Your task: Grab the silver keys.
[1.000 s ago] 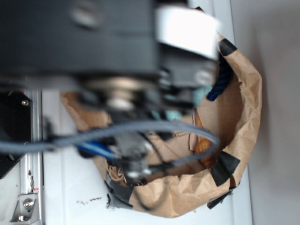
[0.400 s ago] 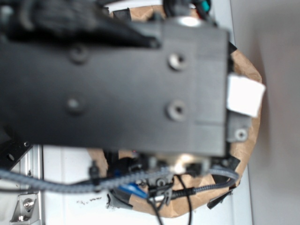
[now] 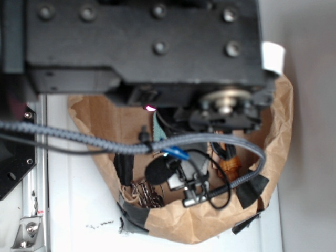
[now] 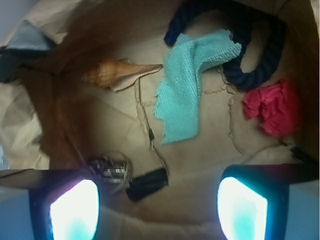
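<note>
1. The tool hangs spread wide, its two lit fingers standing well apart at the lower corners of the wrist view, with nothing between them.
2. The silver keys lie just inside the lower-left finger, near it but not between the two, on the brown paper floor of the paper bag. In the exterior view they show as a small ringed bunch at the bag's lower-left inner corner.
3. A small strip of black tape on the paper lies just beside the keys, toward the middle of the gap.
4. Farther out lie the brown seashell, the teal cloth, the dark blue rope and a crumpled red cloth, all well apart from the keys.
5. Since a second ago the arm's black body has swung across the exterior view and now sits over the upper part of the bag, uncovering the keys' corner.
6. My reading: the approach is under way but off to one side; the tool likely needs to shift toward the keys before descending and pressing together, taking care not to catch the black tape instead.
</note>
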Robot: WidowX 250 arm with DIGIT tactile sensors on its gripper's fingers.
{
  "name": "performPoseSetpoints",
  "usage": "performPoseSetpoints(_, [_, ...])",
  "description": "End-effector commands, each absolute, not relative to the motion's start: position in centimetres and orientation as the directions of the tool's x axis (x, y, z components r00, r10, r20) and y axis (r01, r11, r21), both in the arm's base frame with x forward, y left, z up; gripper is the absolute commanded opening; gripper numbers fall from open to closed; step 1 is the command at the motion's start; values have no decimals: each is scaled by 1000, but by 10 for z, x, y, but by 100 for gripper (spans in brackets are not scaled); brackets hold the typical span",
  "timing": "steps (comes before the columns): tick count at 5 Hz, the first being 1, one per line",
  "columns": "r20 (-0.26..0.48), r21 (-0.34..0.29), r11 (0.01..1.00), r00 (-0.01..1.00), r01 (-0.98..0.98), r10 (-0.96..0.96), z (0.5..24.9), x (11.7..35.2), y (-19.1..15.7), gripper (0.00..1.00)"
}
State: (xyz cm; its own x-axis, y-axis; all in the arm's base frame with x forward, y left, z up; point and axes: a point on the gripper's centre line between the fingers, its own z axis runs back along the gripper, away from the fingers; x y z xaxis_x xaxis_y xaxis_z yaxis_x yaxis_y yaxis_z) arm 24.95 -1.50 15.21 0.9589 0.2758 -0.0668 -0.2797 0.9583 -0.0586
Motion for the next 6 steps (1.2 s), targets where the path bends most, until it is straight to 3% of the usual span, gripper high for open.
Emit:
performPoseSetpoints(1, [-101, -93, 853, 858, -513, 504, 140, 242, -6, 100])
performPoseSetpoints(5, [-101, -93, 853, 858, -513, 504, 140, 242, -6, 100])
performPoseSetpoints(6, [-58, -168, 858, 874, -486, 483, 118, 247, -7, 100])
